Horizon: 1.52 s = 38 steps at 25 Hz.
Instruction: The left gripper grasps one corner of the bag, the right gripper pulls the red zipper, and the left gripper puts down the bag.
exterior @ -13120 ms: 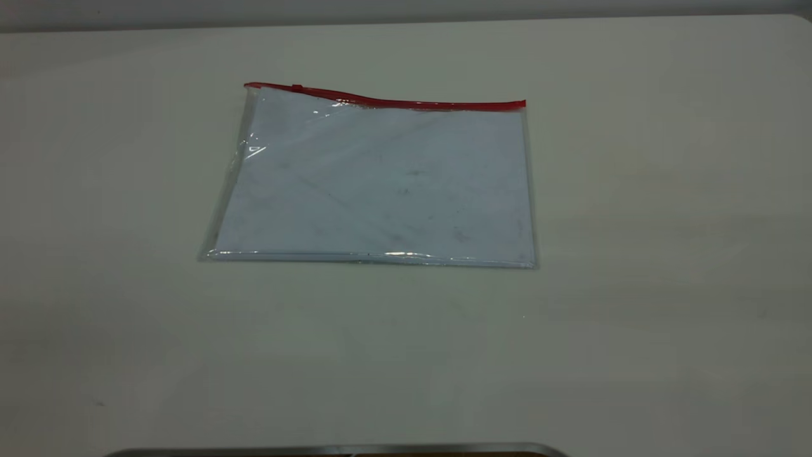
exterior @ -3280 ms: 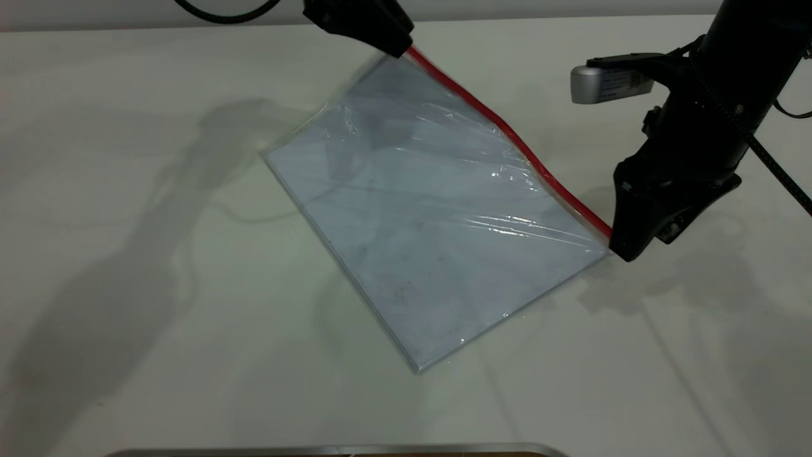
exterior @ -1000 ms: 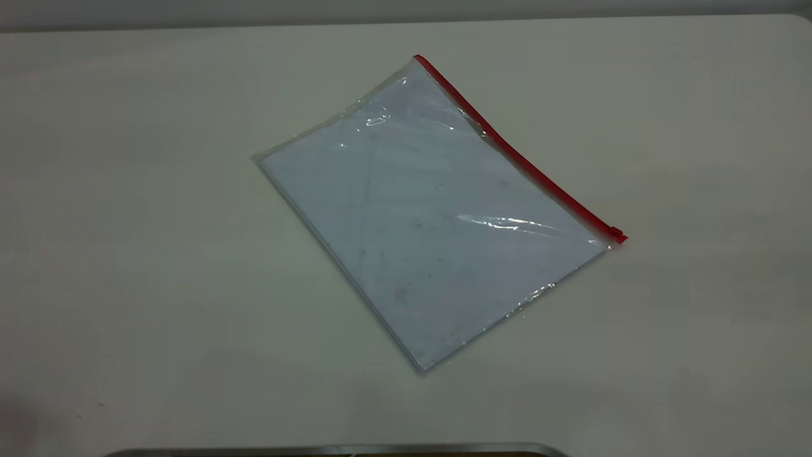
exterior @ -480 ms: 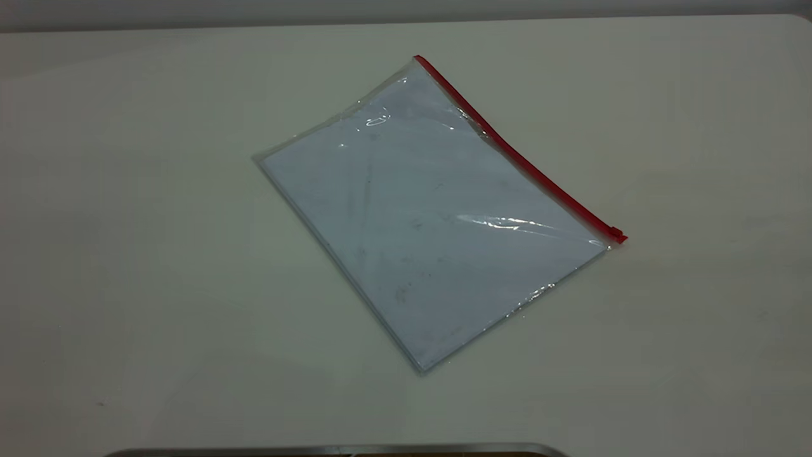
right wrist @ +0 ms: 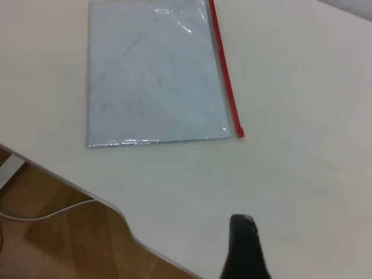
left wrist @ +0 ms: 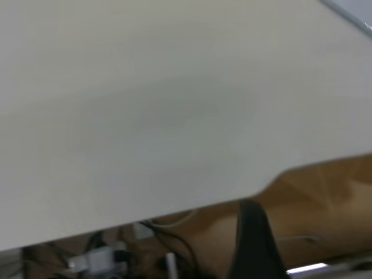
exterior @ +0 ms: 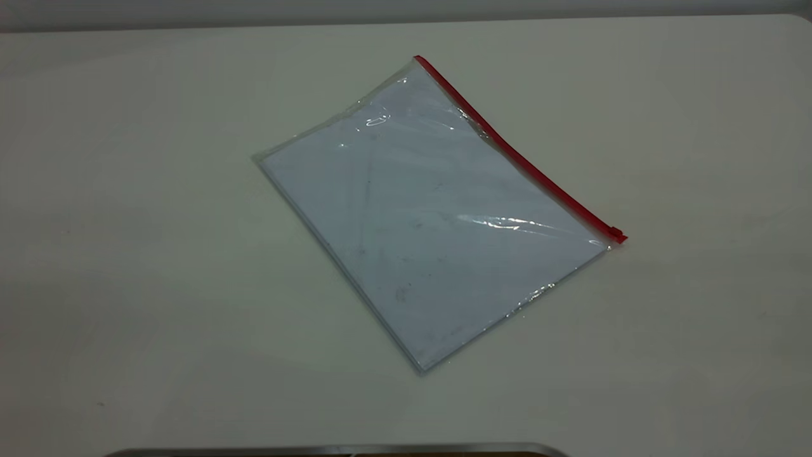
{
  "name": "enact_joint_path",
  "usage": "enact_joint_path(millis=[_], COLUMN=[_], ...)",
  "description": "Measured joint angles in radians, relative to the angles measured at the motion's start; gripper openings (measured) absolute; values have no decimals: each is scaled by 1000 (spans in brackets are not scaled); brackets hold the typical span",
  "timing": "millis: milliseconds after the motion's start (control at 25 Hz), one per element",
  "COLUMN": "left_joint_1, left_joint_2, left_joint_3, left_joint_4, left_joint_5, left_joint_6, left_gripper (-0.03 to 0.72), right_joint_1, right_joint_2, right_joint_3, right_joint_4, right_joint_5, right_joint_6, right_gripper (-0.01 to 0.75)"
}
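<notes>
The bag (exterior: 431, 216) lies flat on the white table (exterior: 127, 254), turned diagonally, with nothing touching it. The red zipper (exterior: 520, 149) runs along its far right long edge, and the slider tab (exterior: 614, 232) sits at the strip's near right end. The far corner of the bag (exterior: 415, 60) rests on the table. Neither gripper shows in the exterior view. The right gripper (right wrist: 244, 247) hangs over the table's edge, well clear of the bag (right wrist: 151, 75) and its red zipper (right wrist: 224, 75). The left gripper (left wrist: 251, 244) is beyond the table's edge, and only a sliver of the bag (left wrist: 356, 11) shows there.
The table's cut-out rim runs along the near edge of the exterior view. Both wrist views show the table's rim with wooden floor (right wrist: 64, 232) below it. Cables and plugs (left wrist: 104, 256) lie on the floor beside the left arm.
The bag has not moved in the last second. Since 3.3 s ago both grippers have let go and left the exterior view, and the bag's lifted corner has come down flat.
</notes>
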<state>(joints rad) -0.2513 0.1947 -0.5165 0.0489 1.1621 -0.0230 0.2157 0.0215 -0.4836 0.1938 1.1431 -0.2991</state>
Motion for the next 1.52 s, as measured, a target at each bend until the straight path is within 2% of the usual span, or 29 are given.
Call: enact_joint_path(millis=[240, 800, 880, 1080, 1160, 1520], left_joint_1=[0, 6, 48, 219, 252, 267], left_joint_2=[-14, -20, -35, -103, -138, -213], left_joint_3=[31, 31, 31, 31, 31, 31], left_joint_4=[-122, -129, -128, -119, -105, -105], left_joint_5=[-24, -29, -30, -30, -30, -28], left_joint_6=[59, 73, 74, 77, 78, 78], left_gripper=[564, 565, 565, 565, 565, 565], right_joint_1=[0, 0, 0, 0, 0, 0], right_joint_2=[0, 0, 0, 0, 0, 0], right_joint_3=[0, 0, 0, 0, 0, 0], right_joint_4=[0, 0, 0, 0, 0, 0], right_joint_5=[-1, -1, -1, -1, -1, -1], right_joint_6=[0, 1, 1, 1, 1, 2], right_gripper=[578, 578, 578, 578, 578, 578])
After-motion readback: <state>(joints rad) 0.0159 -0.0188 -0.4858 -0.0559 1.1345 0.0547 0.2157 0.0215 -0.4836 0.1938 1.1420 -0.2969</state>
